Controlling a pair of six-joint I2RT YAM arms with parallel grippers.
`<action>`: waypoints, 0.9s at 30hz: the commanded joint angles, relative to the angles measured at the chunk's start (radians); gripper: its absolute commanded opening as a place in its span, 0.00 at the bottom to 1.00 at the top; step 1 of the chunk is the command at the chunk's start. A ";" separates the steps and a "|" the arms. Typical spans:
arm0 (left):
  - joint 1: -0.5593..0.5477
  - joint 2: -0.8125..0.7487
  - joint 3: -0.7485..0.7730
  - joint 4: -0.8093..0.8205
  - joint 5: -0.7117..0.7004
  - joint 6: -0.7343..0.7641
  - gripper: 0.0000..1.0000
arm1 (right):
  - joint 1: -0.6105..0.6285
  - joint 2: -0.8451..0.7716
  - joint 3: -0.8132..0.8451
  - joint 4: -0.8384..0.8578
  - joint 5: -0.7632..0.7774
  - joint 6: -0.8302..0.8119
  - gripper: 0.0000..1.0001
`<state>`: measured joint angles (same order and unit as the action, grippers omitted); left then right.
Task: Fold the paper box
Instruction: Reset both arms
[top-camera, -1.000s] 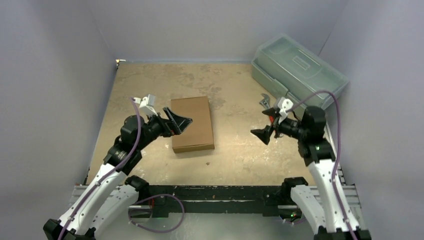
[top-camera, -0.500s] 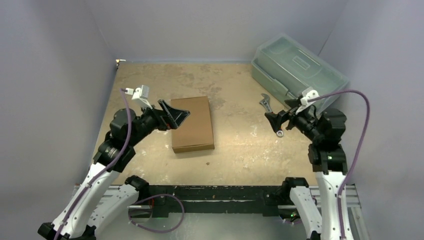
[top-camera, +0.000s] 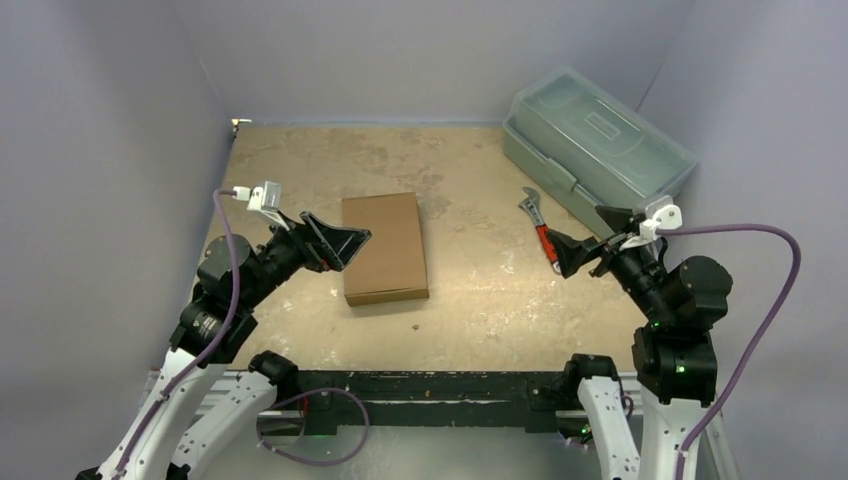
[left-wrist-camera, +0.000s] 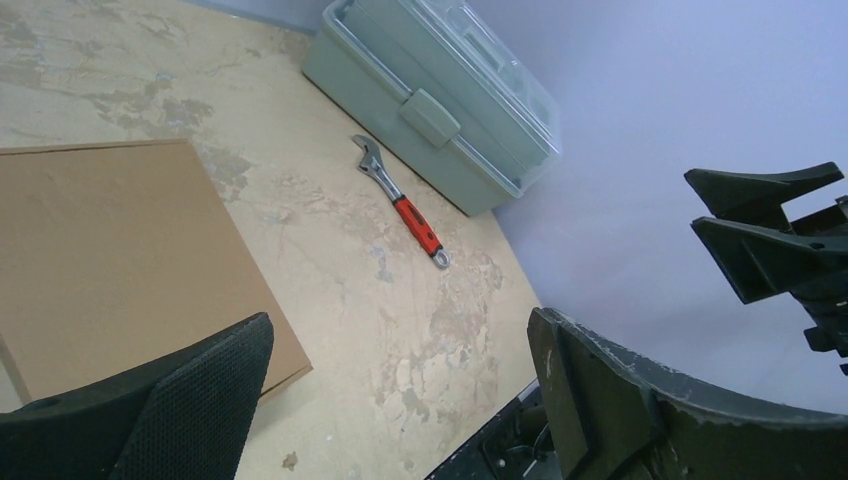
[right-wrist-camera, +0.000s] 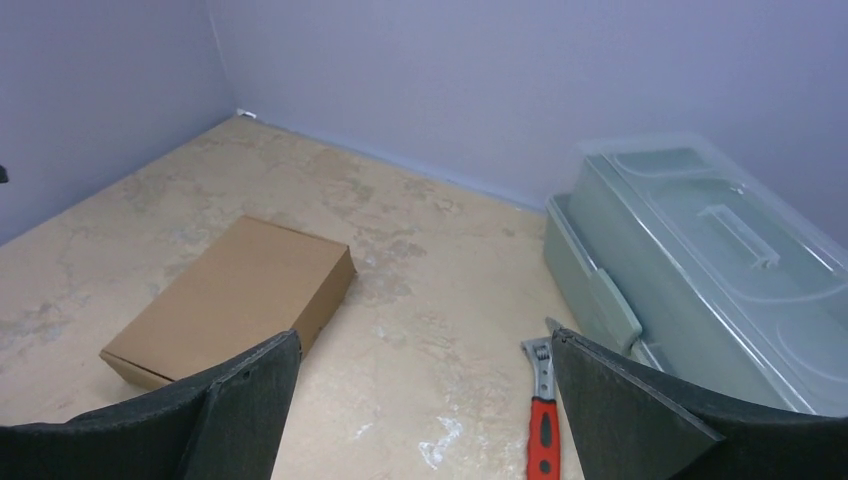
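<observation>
Lilac walls are closing in a scuffed, beige bench (top-camera: 300, 160) on three sides. A paper box (top-camera: 384, 248) of plain brown cardboard is lying flat a little left of the bench's middle. It is showing as a closed, shallow rectangle, with its long sides running from the near edge toward the far edge. Its top face is looking smooth and shut in both wrist views.

The left gripper (top-camera: 345, 245) is hanging at the box's left edge with its jaws spread wide and nothing between them. From its own camera the two dark fingers (left-wrist-camera: 190, 400) are framing the box's near right corner and bare bench.

The right gripper (top-camera: 580, 232) is hovering near the bench's right edge, well apart from the box, with its jaws likewise standing wide and empty.

An adjustable wrench (top-camera: 540, 228) with a red handle is lying just beside the right gripper, between the box and a translucent grey-green toolbox (top-camera: 598, 140). The toolbox is sitting in the far right corner, set at an angle to the bench's edges, with its lid down.
</observation>
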<state>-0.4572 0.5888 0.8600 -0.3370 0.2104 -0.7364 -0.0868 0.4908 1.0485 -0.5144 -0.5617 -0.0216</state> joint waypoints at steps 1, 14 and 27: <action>0.006 -0.013 0.027 -0.031 0.011 0.041 0.99 | -0.007 0.007 0.016 0.000 0.098 0.090 0.99; 0.006 -0.046 -0.028 -0.035 -0.010 0.042 0.99 | -0.016 -0.002 0.010 0.011 0.144 0.134 0.99; 0.006 -0.085 -0.030 -0.075 -0.031 0.053 0.99 | -0.020 0.003 0.021 0.010 0.141 0.116 0.99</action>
<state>-0.4572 0.5186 0.8265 -0.3943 0.1982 -0.7120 -0.0990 0.4904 1.0481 -0.5163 -0.4339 0.0940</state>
